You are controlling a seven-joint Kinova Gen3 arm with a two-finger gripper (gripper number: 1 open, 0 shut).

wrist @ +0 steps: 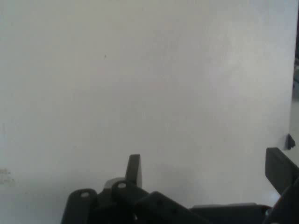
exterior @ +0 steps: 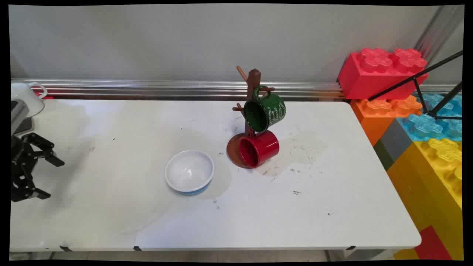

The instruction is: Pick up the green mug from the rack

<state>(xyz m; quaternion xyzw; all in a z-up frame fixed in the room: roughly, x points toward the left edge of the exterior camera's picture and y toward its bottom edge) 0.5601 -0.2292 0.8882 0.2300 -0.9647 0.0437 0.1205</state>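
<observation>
Tool (exterior: 48,176) at far left over bare tabletop (exterior: 111,214), fingers spread wide, holding nothing. White bowl (exterior: 189,171), well apart to the right; looks rigid, glossy, prob slippery, so pinch the rim. Red mug (exterior: 258,148) & green mug (exterior: 265,109) on wooden rack (exterior: 253,79) beyond.

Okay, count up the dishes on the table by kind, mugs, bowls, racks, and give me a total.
Mugs: 3, green mug and red mug, both on the rack, and white mug at far left
Bowls: 1, white bowl
Mug racks: 1, wooden rack
Total: 5
</observation>
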